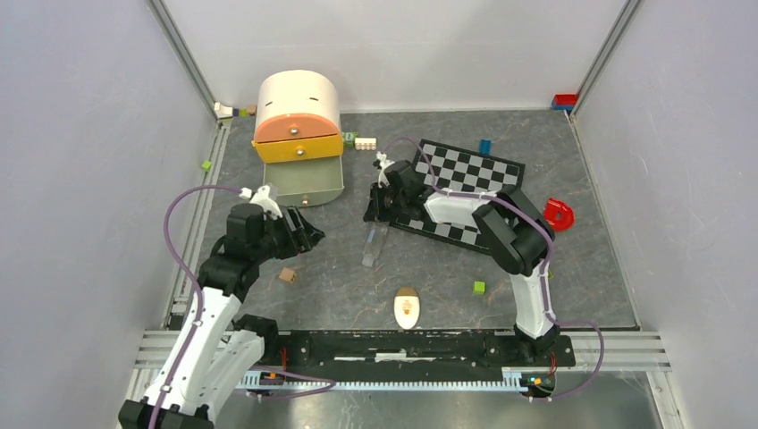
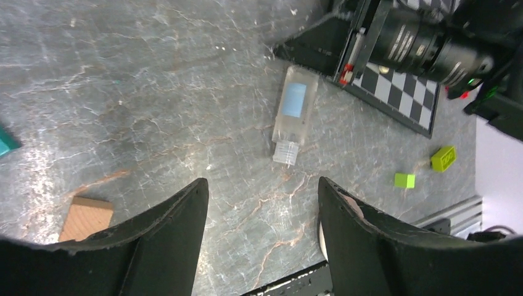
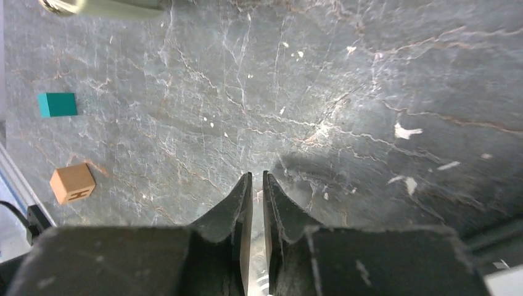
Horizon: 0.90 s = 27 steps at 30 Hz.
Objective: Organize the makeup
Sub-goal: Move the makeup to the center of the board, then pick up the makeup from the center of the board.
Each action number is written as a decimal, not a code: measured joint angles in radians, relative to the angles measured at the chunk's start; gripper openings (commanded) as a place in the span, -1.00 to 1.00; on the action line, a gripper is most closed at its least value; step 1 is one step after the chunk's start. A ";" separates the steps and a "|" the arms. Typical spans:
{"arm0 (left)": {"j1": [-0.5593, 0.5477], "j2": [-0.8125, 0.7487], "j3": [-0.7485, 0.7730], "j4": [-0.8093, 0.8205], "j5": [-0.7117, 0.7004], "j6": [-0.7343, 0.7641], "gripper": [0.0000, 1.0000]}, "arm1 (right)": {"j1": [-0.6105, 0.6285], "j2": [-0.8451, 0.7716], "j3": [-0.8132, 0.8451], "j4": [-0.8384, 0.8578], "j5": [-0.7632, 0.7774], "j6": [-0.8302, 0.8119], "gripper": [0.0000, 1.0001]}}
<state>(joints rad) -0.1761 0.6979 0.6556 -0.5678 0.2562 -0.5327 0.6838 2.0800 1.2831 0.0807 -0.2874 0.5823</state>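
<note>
Grey marble-look table (image 1: 340,286), and not much makeup out on it tbh. The only writing I can actually read is an "H" on the side of the tan block (image 3: 72,183), at about 9 o'clock in the right wrist view, with a teal cube (image 3: 57,104) just above it.

The clear tube (image 2: 295,114) has a plain light-blue label with no text I can make out. Its ribbed see-through cap points to 6 o'clock in the left wrist view. From the top camera it lies flat near the middle of the table, just off the near-left corner of the chessboard (image 1: 474,170).

The cream oval (image 1: 407,307) lies at 6 o'clock from the tube, near the front rail. It has a brownish far tip and a small orange mark in the middle.

Left gripper (image 2: 262,185) has its fingers spread wide with nothing between them, and it's at 9 o'clock from the tube. Right gripper (image 3: 256,176) has its fingers pressed almost together, leaving just a thin slit with nothing visible at the tips. It sits right by the tube's far end, at 12 o'clock.

The drawer box (image 1: 298,116) at 11 o'clock has its bottom drawer standing open.
</note>
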 measured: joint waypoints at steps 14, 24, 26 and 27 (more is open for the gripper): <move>-0.423 0.207 0.004 0.117 -0.199 -0.013 0.47 | -0.079 -0.477 -0.026 -0.176 0.337 -0.143 -0.49; -0.555 0.476 0.082 0.211 -0.338 -0.014 0.47 | -0.083 -0.895 -0.415 -0.244 0.394 -0.158 -0.47; -0.561 0.517 0.098 0.232 -0.374 -0.010 0.47 | -0.083 -0.962 -0.475 -0.267 0.394 -0.159 -0.46; -0.561 0.540 0.106 0.240 -0.390 -0.002 0.47 | -0.084 -0.997 -0.500 -0.279 0.393 -0.160 -0.46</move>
<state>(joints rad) -0.7368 1.2377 0.7616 -0.3279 -0.1337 -0.5350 0.5999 1.0828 0.7826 -0.1986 0.1059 0.4221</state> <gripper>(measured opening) 0.732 0.266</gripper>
